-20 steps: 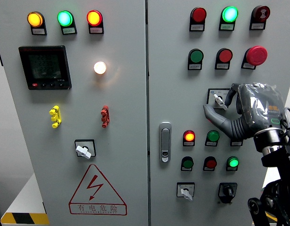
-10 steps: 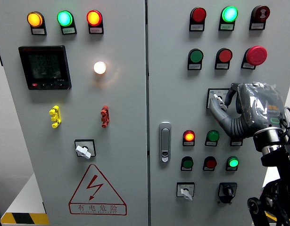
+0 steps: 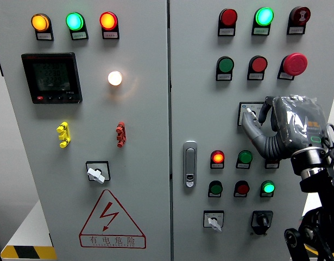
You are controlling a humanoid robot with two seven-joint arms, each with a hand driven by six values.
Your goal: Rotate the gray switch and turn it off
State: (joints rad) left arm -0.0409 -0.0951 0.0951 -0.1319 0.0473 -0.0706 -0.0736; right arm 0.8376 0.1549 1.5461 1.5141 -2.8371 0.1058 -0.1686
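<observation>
The gray switch (image 3: 251,114) is a small rotary knob on a white square plate, on the right cabinet door under the row of green and red push buttons. My right hand (image 3: 257,113), wrapped in clear plastic, comes in from the lower right and is pinched on the knob. Its thumb (image 3: 248,124) presses from the lower left and its curled fingers (image 3: 269,107) from the upper right. Most of the plate is hidden behind the hand. My left arm does not show.
Two similar gray rotary switches sit at the left door's lower middle (image 3: 96,174) and the right door's bottom (image 3: 213,222). A black key switch (image 3: 262,221), lit indicator lamps (image 3: 217,158), a red mushroom button (image 3: 295,64) and the door handle (image 3: 190,164) surround the hand.
The thumb has swung up from the lower left and closed against the gray knob. The rest of the hand has barely shifted.
</observation>
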